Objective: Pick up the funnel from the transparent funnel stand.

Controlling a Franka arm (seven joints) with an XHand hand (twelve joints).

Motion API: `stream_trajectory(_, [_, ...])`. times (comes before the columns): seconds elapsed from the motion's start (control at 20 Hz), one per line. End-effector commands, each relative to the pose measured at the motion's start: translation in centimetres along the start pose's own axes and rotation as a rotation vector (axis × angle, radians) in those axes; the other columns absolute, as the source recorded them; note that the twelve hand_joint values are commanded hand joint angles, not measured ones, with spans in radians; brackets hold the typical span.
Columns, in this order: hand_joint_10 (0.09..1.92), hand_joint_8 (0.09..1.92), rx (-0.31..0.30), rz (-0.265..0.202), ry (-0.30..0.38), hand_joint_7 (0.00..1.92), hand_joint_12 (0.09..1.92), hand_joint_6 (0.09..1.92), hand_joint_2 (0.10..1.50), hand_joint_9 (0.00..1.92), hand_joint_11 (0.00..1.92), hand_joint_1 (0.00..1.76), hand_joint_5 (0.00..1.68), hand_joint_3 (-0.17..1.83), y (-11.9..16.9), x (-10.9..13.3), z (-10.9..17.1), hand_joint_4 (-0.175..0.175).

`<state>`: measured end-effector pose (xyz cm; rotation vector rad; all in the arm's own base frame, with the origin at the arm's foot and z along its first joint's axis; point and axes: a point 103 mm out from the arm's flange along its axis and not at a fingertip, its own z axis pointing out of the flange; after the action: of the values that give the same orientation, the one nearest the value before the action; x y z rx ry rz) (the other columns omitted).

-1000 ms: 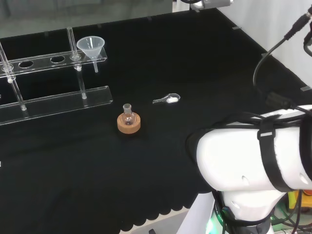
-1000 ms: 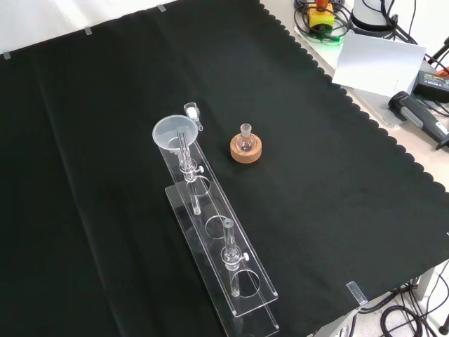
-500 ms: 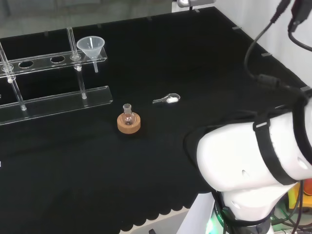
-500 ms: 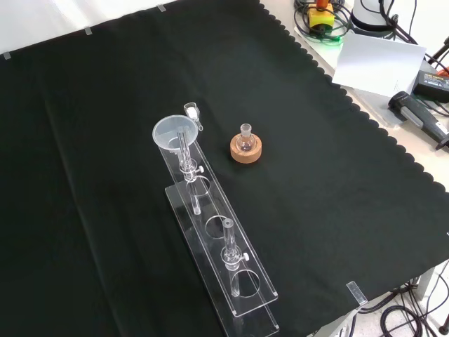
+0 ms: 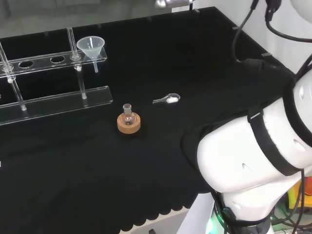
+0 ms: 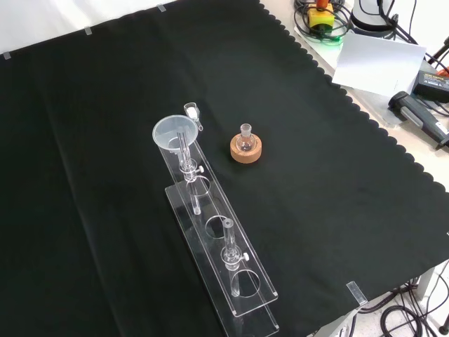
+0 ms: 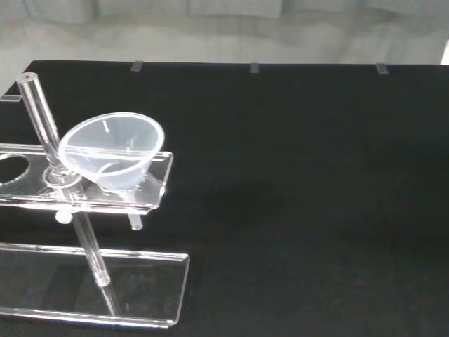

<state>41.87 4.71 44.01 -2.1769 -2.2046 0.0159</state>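
A clear funnel (image 5: 90, 47) sits in the end hole of the transparent funnel stand (image 5: 53, 102), at the far left of the cloth in the head view. In the front view the funnel (image 6: 172, 133) tops the far end of the long stand (image 6: 231, 281), whose other holes look empty. The wrist view faces the funnel (image 7: 112, 149) from a short way off, with its stem poking down through the stand's upper plate (image 7: 151, 189). A small white and grey piece of the arm's end (image 5: 173, 3) shows at the head view's top edge; its fingers are hidden.
A small round flask on a cork ring (image 5: 128, 122) stands near the middle of the cloth, beside the stand in the front view (image 6: 245, 149). A small clear scoop (image 5: 167, 99) lies to its right in the head view. The arm's white links (image 5: 253, 161) rise at the head view's right.
The arm's links have swung and risen in the head view. The white piece at the top edge has slid left, towards the funnel's side. The ware on the cloth has not moved.
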Motion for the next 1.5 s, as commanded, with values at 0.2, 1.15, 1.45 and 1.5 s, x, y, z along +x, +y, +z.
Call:
stream_trajectory(0.2, [0.09, 0.09, 0.002, -0.024, 0.015, 0.0, 0.09, 0.09, 0.62, 0.0, 0.0, 0.28, 0.0, 0.11, 1.8, 2.3, 1.5, -0.024])
stream_trajectory(1.15, [0.09, 0.09, 0.085, -0.041, 0.043, 0.01, 0.09, 0.09, 0.62, 0.0, 0.0, 0.3, 0.0, 0.09, 5.8, 6.4, 7.6, -0.052])
stream_trajectory(1.45, [0.09, 0.09, 0.108, -0.041, 0.04, 0.01, 0.09, 0.09, 0.63, 0.0, 0.0, 0.31, 0.0, 0.09, 7.2, 6.8, 9.2, -0.053])
stream_trajectory(1.5, [0.09, 0.09, 0.112, -0.043, 0.039, 0.01, 0.09, 0.09, 0.63, 0.0, 0.0, 0.31, 0.0, 0.09, 7.4, 7.0, 9.4, -0.053])
